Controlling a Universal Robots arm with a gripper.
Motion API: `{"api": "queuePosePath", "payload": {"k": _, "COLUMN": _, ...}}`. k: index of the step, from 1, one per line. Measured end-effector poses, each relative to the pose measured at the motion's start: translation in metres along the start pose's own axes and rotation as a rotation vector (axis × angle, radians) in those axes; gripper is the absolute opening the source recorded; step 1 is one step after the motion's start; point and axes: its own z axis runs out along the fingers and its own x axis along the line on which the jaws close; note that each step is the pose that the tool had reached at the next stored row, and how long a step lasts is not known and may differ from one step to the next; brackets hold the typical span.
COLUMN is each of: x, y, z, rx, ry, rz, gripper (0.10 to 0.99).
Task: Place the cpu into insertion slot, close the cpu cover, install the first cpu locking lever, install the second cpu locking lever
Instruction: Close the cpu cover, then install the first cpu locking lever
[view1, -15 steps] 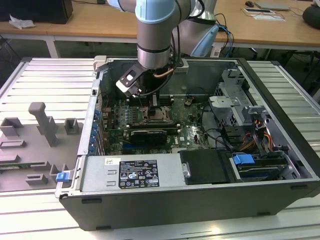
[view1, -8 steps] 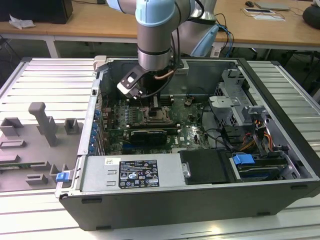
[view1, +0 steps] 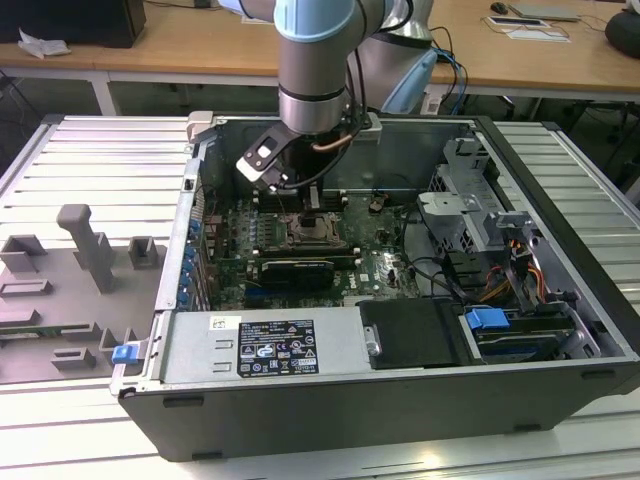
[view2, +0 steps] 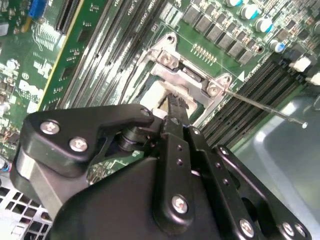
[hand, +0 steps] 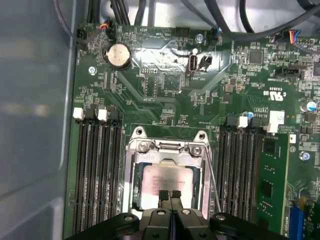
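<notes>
In the exterior view the arm reaches down into an open computer case, with my gripper (view1: 316, 212) right over the insertion slot (view1: 318, 234) on the green board. The first wrist view shows the cpu (hand: 167, 175), pale and silvery, lying in the insertion slot (hand: 131, 190). The cpu cover (hand: 169, 147) lies flat around it as a silver frame. My gripper (hand: 170, 195) is shut, its fingertips together on the cpu's near edge with nothing between them. A thin locking lever (hand: 213, 187) runs along one side of the socket. In the second wrist view the lever (view2: 265, 107) stands out from the cover (view2: 192, 75).
Long black memory slots (hand: 97, 170) flank the socket on both sides. A round coin battery (hand: 119, 55) and cable bundles (hand: 225, 15) sit beyond it. In the exterior view a black card (view1: 295, 268), drive cages (view1: 465, 215) and the case walls (view1: 190, 220) crowd the board.
</notes>
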Motion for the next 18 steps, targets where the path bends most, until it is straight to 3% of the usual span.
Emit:
{"api": "queuePosePath", "payload": {"k": 9, "x": -0.0006, "y": 0.0086, "z": 0.0002, "rx": 0.001, "ry": -0.0002, "rz": 0.000, "gripper": 0.106}}
{"api": "queuePosePath", "payload": {"k": 18, "x": -0.0006, "y": 0.0096, "z": -0.0010, "rx": 0.001, "ry": -0.0002, "rz": 0.000, "gripper": 0.106}}
